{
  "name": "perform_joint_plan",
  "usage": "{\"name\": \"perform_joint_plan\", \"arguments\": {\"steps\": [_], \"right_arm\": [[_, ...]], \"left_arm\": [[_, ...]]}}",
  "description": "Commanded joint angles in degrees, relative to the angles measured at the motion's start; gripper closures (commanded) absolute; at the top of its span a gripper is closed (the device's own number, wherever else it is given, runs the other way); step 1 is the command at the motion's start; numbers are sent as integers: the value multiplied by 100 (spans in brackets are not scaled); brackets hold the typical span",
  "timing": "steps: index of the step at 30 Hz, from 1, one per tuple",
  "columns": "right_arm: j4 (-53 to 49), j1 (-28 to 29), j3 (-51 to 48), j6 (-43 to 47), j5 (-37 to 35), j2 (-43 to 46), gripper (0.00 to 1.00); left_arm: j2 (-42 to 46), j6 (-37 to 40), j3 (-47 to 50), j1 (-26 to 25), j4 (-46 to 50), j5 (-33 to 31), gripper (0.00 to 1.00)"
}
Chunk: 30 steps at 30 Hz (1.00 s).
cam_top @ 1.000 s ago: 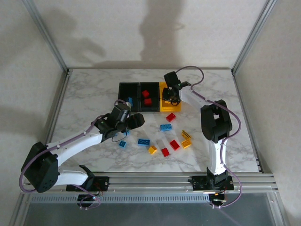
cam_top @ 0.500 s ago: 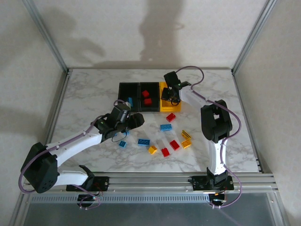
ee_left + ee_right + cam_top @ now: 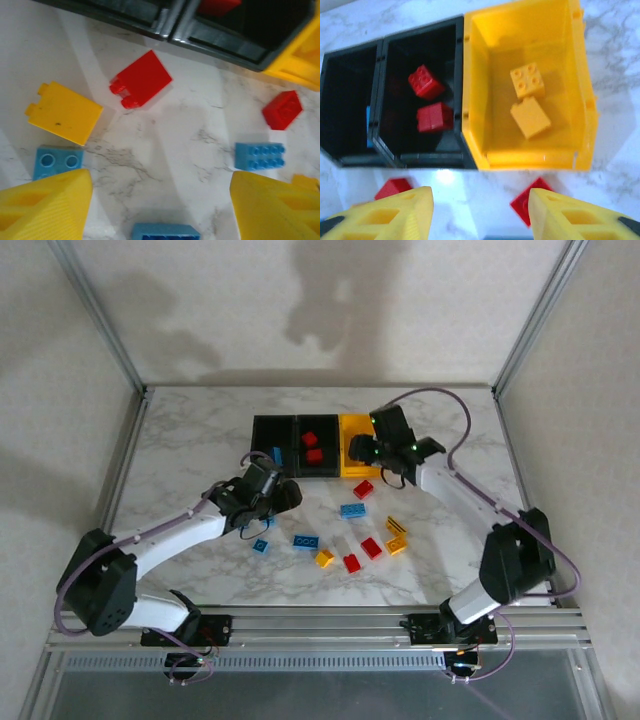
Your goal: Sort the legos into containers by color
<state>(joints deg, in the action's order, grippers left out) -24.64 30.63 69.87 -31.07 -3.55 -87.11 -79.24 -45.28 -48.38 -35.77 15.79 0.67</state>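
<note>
Marbled worktop [image 3: 190, 440] carries the three joined containers [image 3: 275, 420] at its far side. My right jaws hang parted and empty above them. Two yellow legos [image 3: 527, 80] lie in the yellow bin [image 3: 485, 75] and two red ones [image 3: 426, 81] in the middle black bin [image 3: 420, 159]. The left black bin [image 3: 345, 70] is dark (a blue sliver [image 3: 368, 125], hard to read). My left jaws gape, empty, over loose bricks [image 3: 141, 79], with one blue brick [image 3: 165, 232] cut off at the frame's edge.

No text, label, brand, number or sign can be read anywhere: the legos [image 3: 141, 80], the containers [image 3: 480, 125] and the marble table [image 3: 200, 430] carry none.
</note>
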Motion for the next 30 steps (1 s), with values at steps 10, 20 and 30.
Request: {"name": "perform_joint_plan", "arguments": {"steps": [10, 20, 30], "right_arm": [[-499, 388, -1718, -720, -471, 1339, 37], [-796, 188, -2634, -909, -887, 1517, 34], [-218, 1, -2916, -625, -684, 900, 36]], "left_arm": [[-496, -104, -139, 213, -141, -194, 29], [-491, 349, -248, -414, -843, 815, 28], [-450, 170, -34, -475, -806, 718, 27]]}}
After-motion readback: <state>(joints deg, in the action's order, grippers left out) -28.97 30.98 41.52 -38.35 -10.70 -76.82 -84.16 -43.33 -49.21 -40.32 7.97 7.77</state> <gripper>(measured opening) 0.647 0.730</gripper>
